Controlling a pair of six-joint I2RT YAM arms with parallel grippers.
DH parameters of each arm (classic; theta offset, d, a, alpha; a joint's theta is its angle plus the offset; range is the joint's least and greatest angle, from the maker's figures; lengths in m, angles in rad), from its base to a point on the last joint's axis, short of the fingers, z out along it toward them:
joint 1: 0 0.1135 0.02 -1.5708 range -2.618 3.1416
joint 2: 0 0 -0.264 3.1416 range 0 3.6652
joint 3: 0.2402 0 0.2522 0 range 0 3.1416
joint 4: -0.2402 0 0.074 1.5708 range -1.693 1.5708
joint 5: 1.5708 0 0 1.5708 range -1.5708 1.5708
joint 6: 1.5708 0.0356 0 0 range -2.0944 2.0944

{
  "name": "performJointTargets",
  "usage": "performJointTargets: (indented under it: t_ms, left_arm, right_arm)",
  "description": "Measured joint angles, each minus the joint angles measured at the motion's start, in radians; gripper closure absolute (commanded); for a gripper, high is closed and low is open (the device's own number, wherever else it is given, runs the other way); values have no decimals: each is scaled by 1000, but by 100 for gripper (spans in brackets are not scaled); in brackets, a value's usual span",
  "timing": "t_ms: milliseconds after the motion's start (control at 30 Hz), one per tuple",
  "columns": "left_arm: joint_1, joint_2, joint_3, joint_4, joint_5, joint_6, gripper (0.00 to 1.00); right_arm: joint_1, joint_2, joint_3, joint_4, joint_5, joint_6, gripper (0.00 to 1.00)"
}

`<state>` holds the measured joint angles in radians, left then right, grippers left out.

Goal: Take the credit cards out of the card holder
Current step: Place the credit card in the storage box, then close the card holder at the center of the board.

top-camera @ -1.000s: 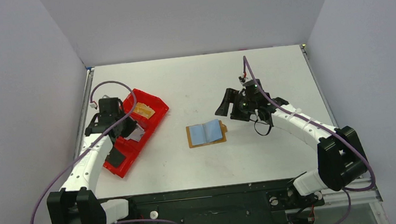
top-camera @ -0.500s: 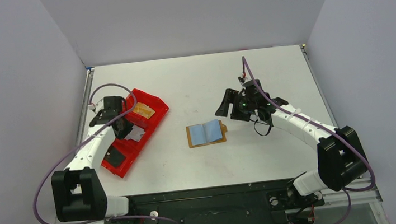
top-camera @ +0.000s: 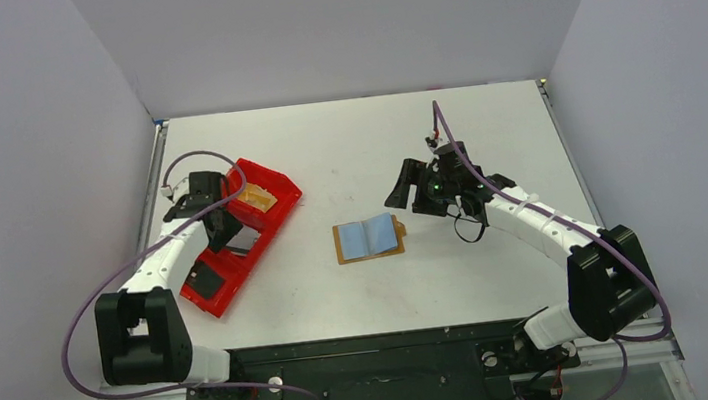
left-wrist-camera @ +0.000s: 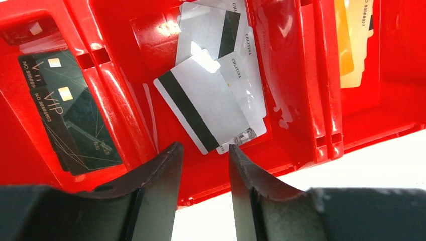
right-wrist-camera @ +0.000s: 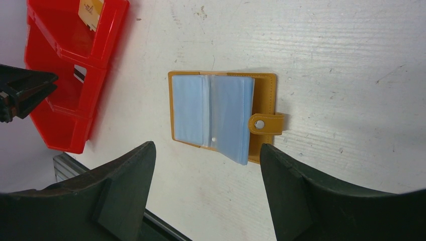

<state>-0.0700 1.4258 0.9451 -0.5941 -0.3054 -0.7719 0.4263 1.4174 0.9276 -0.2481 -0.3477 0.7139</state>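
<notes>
Since a second ago my left arm has swung its shoulder round and my left claw [left-wrist-camera: 203, 148] has gone from pressed together to parted. The silver card it carried now lies in the red tray [top-camera: 273, 184]. Its fingers stand a narrow gap apart with nothing between them, over the tray's long wall.

Taking 12 o'clock as the table's far edge, the tray sits slantwise at 9 o'clock from the card holder [right-wrist-camera: 265, 98], hard by the left edge of the table [top-camera: 373, 137]. The tray has 3 compartments split by raised ribs. The silver credit cards [left-wrist-camera: 201, 108] are heaped in the middle 1, the top card skewed with its black stripe up and a corner close to the wall. Black VIP cards [left-wrist-camera: 75, 110] fill 1 neighbour, yellow cards [left-wrist-camera: 351, 40] the other.

The holder lies open and flat mid-table, with bare surface on every side. Its snap strap juts out at 3 o'clock. Its pale blue leaves [right-wrist-camera: 211, 113] fan up, 1 lifted at the edge. I cannot tell whether any card is inside them.

My right claw [right-wrist-camera: 207, 148] is spread wide and empty, raised off the table at 2 o'clock from the holder and well apart from my left.
</notes>
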Motion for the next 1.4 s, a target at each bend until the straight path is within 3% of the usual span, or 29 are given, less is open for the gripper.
performJointTargets:
  t_ms: [667, 1000, 1400]
  left_arm:
    - [-19, -77, 33, 12, 111, 65, 47]
    - [-199, -68, 93, 46, 225, 108, 44]
    - [-380, 136, 111, 159, 443, 100, 43]
  right_arm:
    - [12, 1, 0, 0, 3, 0, 28]
    - [64, 24, 0, -26, 86, -22, 28]
    - [165, 114, 18, -98, 247, -49, 31]
